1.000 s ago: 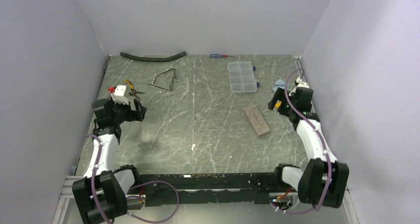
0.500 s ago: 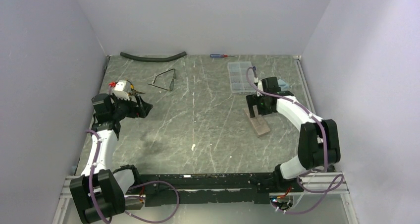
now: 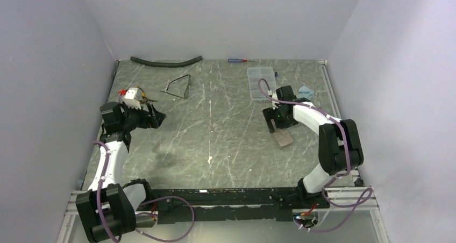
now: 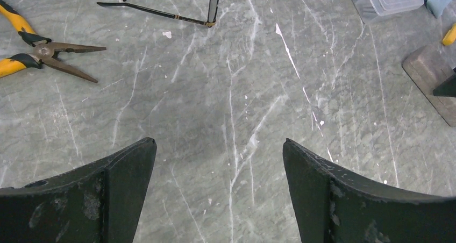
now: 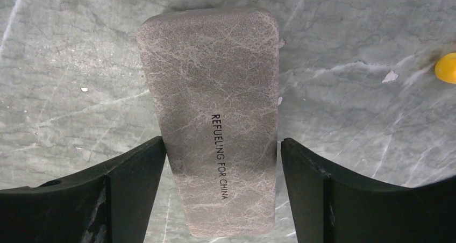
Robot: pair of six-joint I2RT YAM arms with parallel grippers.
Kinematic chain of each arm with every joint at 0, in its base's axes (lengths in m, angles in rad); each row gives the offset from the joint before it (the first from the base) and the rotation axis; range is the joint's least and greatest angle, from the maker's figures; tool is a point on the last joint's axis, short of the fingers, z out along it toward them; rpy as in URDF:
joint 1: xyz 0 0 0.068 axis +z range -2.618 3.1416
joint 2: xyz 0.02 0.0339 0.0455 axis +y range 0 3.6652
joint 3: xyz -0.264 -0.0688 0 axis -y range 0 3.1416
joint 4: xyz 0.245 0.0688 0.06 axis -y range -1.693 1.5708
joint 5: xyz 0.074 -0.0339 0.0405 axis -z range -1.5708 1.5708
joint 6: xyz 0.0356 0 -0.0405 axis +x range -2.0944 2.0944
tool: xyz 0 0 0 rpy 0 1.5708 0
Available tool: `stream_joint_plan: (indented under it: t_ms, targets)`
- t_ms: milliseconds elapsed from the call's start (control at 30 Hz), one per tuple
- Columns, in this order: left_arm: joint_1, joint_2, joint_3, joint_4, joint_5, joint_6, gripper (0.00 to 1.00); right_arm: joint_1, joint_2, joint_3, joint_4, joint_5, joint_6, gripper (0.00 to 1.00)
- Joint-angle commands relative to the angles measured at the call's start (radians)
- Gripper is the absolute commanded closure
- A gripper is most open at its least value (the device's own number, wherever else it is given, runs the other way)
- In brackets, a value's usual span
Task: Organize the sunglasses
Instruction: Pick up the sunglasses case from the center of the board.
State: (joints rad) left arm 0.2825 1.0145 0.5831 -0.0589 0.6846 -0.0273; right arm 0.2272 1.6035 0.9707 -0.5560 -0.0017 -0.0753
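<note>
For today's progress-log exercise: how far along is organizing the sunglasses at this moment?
Done: nothing visible yet; the sunglasses lie unfolded near the pliers, untouched. In hand: the right gripper straddles the shut brown case, jaws either side, apparently not clamped. The left gripper hangs open, empty. Left: probably opening the case, fetching the sunglasses and putting them inside.

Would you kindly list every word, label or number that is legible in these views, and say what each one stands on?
"REFUELING FOR CHINA": dark capitals printed lengthwise on the brown rectangular textured case.
Nothing else can be read: the yellow-handled pliers, the thin dark wire-framed sunglasses and the clear plastic compartment box show no legible marks.
</note>
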Motion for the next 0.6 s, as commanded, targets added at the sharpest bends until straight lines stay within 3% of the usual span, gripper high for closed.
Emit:
stream_joint_plan:
  t_ms: [0,167,333,400,500,567]
  targets:
    - [-0.002,0.002,0.001,0.014,0.033,-0.006,0.07,0.001,0.015,0.024,0.016,0.023,-0.002,0.21]
    - [-0.002,0.002,0.003,0.015,0.028,-0.005,0.07,0.002,0.034,0.026,0.021,0.047,0.0,0.23]
    - [-0.001,0.002,0.017,0.003,0.062,-0.003,0.08,0.001,0.013,0.039,0.014,0.012,-0.002,0.54]
    - [-0.002,0.002,0.02,0.015,0.091,-0.014,0.09,0.001,-0.009,0.056,-0.001,-0.069,-0.017,0.65]
    - [-0.002,0.008,0.023,0.048,0.165,-0.051,0.13,0.005,-0.06,0.104,-0.022,-0.217,-0.036,0.77]
    - [-0.01,0.01,0.038,0.065,0.243,-0.076,0.15,0.009,-0.109,0.144,-0.017,-0.375,-0.046,0.79]
